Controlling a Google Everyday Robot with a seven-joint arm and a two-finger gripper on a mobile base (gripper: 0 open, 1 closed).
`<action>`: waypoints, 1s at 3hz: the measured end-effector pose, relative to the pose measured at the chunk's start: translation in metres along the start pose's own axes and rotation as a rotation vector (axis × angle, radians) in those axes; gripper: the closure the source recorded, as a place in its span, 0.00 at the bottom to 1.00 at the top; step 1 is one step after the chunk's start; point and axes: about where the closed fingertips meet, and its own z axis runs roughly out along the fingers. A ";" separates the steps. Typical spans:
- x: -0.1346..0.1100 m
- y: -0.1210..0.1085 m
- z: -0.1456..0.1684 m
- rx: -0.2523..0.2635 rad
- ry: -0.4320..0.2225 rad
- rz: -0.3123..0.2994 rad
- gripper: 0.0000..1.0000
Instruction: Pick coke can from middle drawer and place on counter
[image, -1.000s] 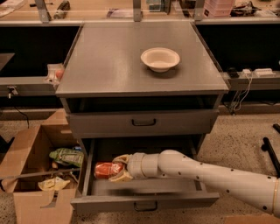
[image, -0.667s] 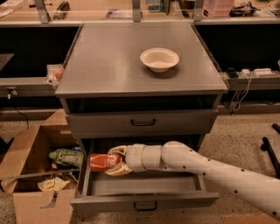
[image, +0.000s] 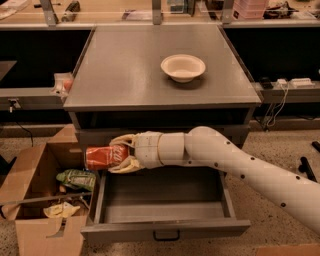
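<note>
The coke can (image: 104, 156) is red-orange with white lettering and lies sideways in my gripper (image: 121, 152), which is shut on it. I hold it in the air above the left front of the open middle drawer (image: 165, 200), in front of the top drawer's face and below the counter's edge. The drawer floor is bare. The counter (image: 140, 70) is the grey cabinet top above. My white arm (image: 225, 160) reaches in from the lower right.
A white bowl (image: 183, 67) sits on the right part of the counter. An open cardboard box (image: 40, 200) with a green snack bag (image: 76, 179) stands on the floor left of the drawer. A cluttered tan bench runs along the back.
My gripper has lifted the coke can out of the drawer, up and slightly left. It now hangs above the drawer's left wall instead of resting on the floor inside.
</note>
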 end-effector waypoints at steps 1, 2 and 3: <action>0.000 0.000 0.000 0.000 0.000 0.000 1.00; -0.031 -0.039 -0.014 0.073 -0.043 -0.046 1.00; -0.067 -0.090 -0.029 0.147 -0.085 -0.075 1.00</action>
